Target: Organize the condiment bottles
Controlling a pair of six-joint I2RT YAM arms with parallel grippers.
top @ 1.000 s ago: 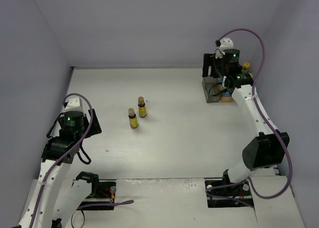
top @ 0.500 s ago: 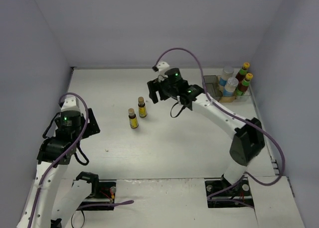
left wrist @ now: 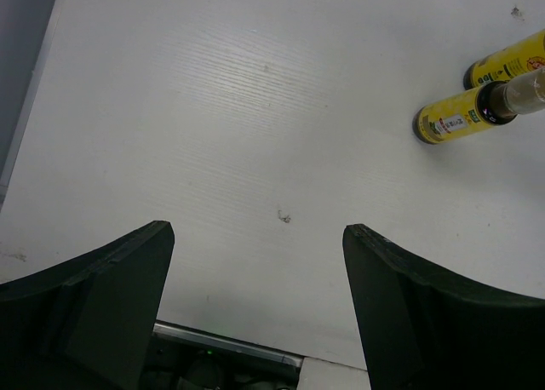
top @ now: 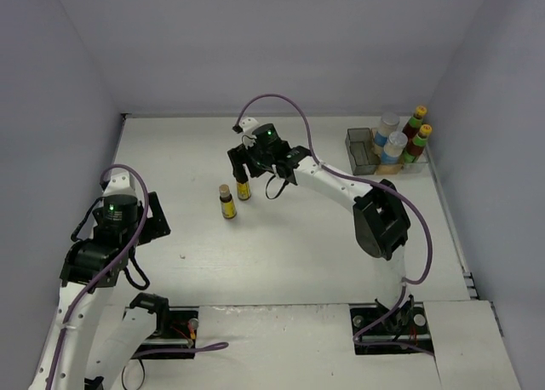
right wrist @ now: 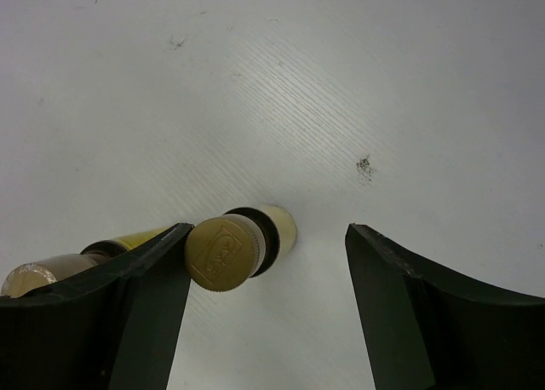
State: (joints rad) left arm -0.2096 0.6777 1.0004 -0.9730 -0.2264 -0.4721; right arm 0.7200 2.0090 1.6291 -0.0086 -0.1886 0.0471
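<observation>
Two small brown yellow-labelled bottles stand upright mid-table: one [top: 243, 186] under my right gripper [top: 242, 167], the other [top: 226, 203] just left and nearer. In the right wrist view the first bottle [right wrist: 234, 249] stands between my open jaws, close to the left finger; the second bottle [right wrist: 51, 271] shows partly behind that finger. My right gripper [right wrist: 266, 313] is open and holds nothing. My left gripper [left wrist: 258, 313] is open and empty above bare table; both bottles [left wrist: 464, 117] show at its upper right. Two white silver-lidded jars [top: 392, 145] and two yellow-capped dark bottles [top: 416, 139] stand in the tray.
The grey-and-tan compartment tray [top: 361, 151] sits at the far right, near the right wall. The left arm [top: 111, 228] hangs over the near left of the table. Walls close the left, back and right sides.
My right arm has swung from the tray at the far right, across the table to the left, and now hovers over the farther small brown bottle. The left arm has barely moved.
</observation>
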